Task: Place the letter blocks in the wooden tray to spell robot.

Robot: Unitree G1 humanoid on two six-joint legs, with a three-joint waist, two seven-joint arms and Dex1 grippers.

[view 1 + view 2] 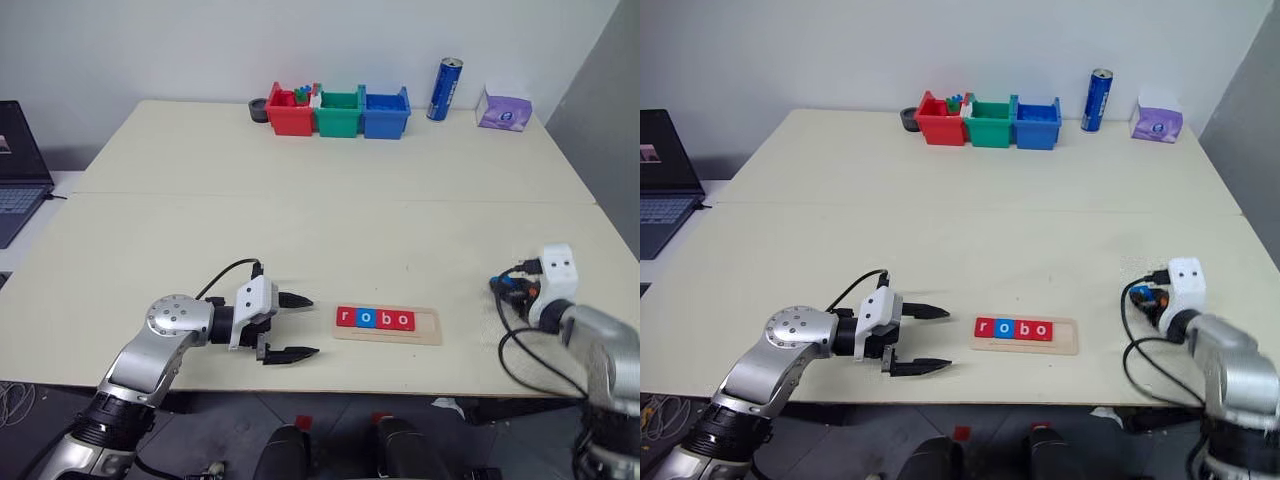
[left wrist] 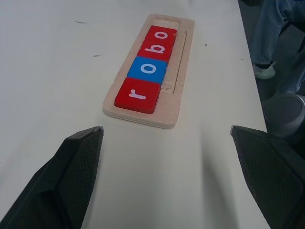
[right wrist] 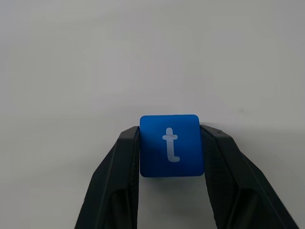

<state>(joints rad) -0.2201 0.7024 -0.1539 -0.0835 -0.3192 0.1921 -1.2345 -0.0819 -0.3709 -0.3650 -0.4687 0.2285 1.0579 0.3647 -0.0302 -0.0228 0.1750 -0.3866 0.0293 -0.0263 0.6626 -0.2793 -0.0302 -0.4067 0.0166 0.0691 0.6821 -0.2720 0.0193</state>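
The wooden tray lies flat near the front edge of the table, slightly right of centre. Four letter blocks sit side by side in its slot, filling the left portion: red "r", blue "o", red "b", red "o". The right end of the slot stands unfilled.

The fifth block, the blue "t" tile, is in the right gripper. Both black fingers press against its opposite side edges, with the letter face turned toward the wrist camera; the jaws are closed on the tile to its width. This gripper is at the right side of the table, well apart from the tray.

The left gripper hovers just left of the tray, pointing toward its "r" end. Its jaws stand wide apart and hold nothing; the fingertips do not touch the tray.

At the far edge of the table stand a red bin, a green bin and a blue bin in a row. To their right are a blue can and a purple tissue pack. A laptop sits at the far left.
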